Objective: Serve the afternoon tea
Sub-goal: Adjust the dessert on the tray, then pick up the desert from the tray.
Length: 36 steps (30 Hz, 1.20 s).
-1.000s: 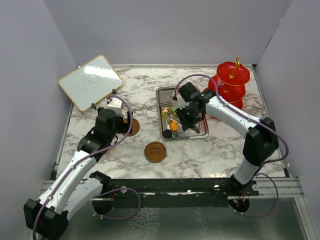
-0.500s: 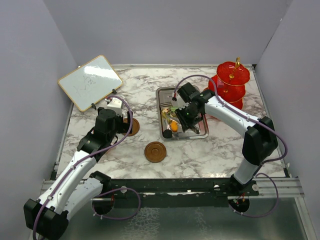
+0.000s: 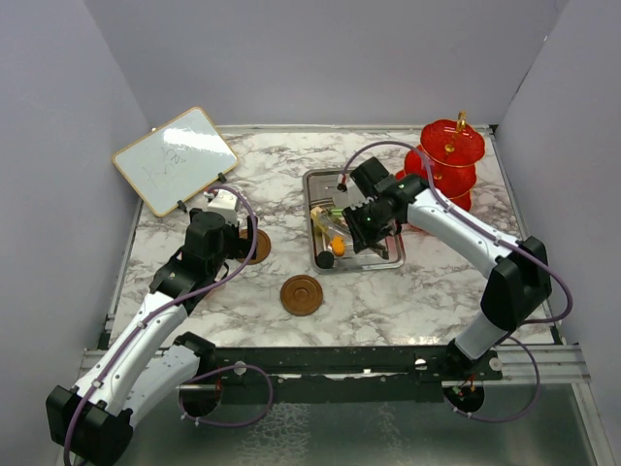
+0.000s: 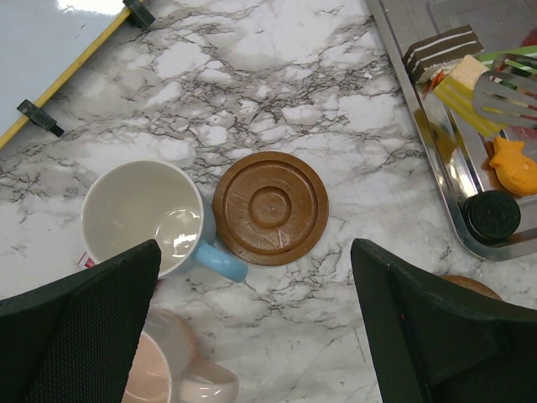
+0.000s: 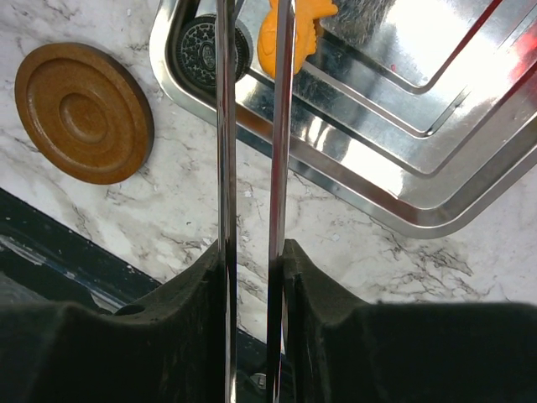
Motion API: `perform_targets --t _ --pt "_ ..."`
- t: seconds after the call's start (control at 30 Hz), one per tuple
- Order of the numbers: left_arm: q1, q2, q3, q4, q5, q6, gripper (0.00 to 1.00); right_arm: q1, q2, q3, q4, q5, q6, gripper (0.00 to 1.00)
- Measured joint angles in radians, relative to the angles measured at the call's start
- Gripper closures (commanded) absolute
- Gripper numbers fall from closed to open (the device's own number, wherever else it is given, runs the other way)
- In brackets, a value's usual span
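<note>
Slim steel tongs (image 5: 225, 126) are being pinched in the right gripper (image 5: 252, 252), jaws pressed in on both blades — what sits at the tips cannot be told. The small colourful cake pieces (image 4: 460, 84) are lying in the rectangular steel tray (image 5: 403, 201), straight ahead along the tongs' long axis, orange piece (image 5: 289, 29) and round black biscuit (image 5: 201, 46) just beside the blades; the right arm is nearer. Meanwhile the left gripper (image 4: 256, 252) is being held spread wide, empty, above the round brown saucer (image 4: 270, 207).

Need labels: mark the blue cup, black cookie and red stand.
blue cup (image 4: 143, 211), left wrist view, white inside.
black cookie (image 4: 492, 217), left wrist view, top face.
red stand (image 3: 452, 146), top external view, top tier.
</note>
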State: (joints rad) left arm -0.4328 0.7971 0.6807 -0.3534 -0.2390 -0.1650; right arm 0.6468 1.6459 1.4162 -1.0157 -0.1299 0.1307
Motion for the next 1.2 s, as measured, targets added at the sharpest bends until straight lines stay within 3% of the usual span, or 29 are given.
perform_targets --t 0.47,0.77,0.97,1.2 --pt "0.0 0.006 0.0 0.0 0.0 0.0 0.01 0.0 -0.001 -0.077 0.029 -0.017 0.026 0.63" --pt "0.0 0.006 0.0 0.0 0.0 0.0 0.01 0.0 0.008 -0.077 0.032 -0.017 0.024 0.62" --pt "0.0 0.006 0.0 0.0 0.0 0.0 0.01 0.0 0.014 -0.077 0.032 -0.017 0.022 0.75" --pt "0.0 0.006 0.0 0.0 0.0 0.0 0.01 0.0 -0.03 -0.076 0.039 -0.025 0.043 0.78"
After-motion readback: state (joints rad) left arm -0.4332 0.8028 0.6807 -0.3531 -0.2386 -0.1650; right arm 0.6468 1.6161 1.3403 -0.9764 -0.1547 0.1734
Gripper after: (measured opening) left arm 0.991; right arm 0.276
